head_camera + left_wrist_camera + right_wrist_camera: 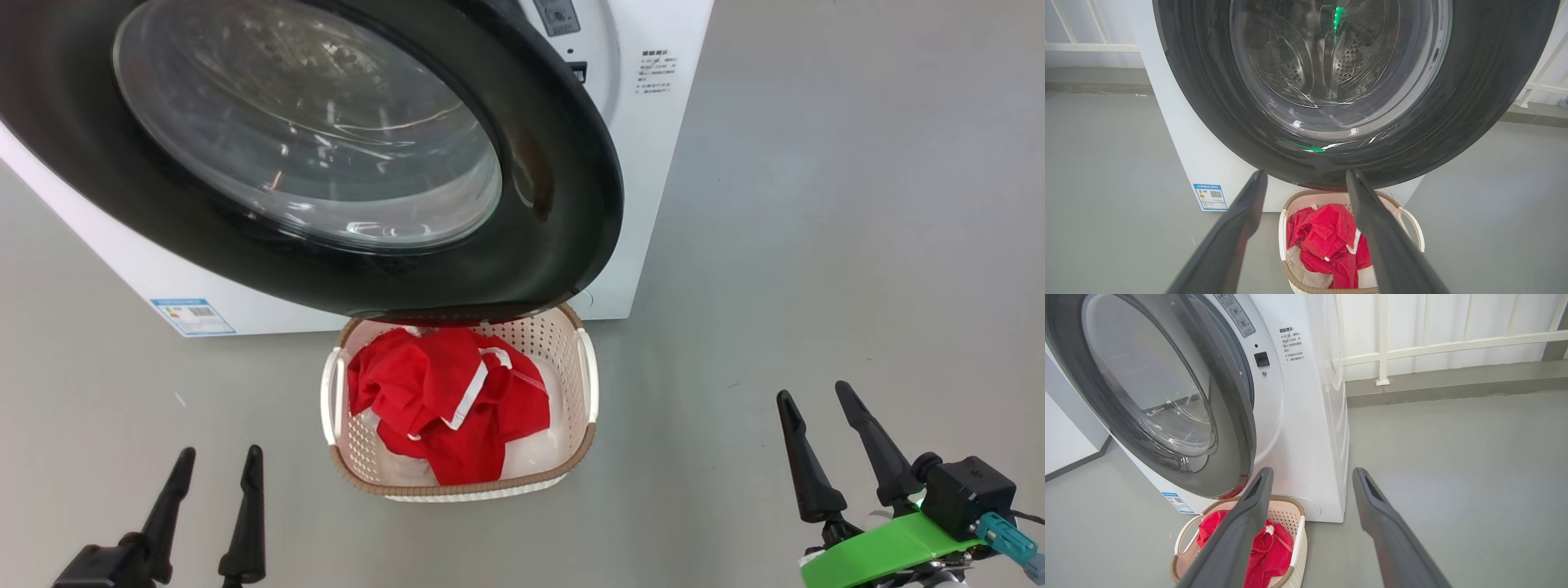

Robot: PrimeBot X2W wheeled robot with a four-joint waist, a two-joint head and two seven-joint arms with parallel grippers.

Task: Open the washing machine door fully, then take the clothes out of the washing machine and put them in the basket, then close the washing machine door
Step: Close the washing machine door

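Red fabric with white stripe trim, the clothes, lies heaped inside the basket, over some white cloth at its bottom. The basket stands on the grey floor. Directly behind it is the washing machine, and the basket's back rim sits under the lower edge of the washing machine door. In the right wrist view the door's glossy black frame stands swung out from the white front, not shut. Behind the basket and to its left, a blue label sticker marks the machine's lower corner. The left gripper hangs well apart from the basket on its left, fingers spread and empty. The right gripper is well apart on the basket's right, likewise spread and holding nothing.
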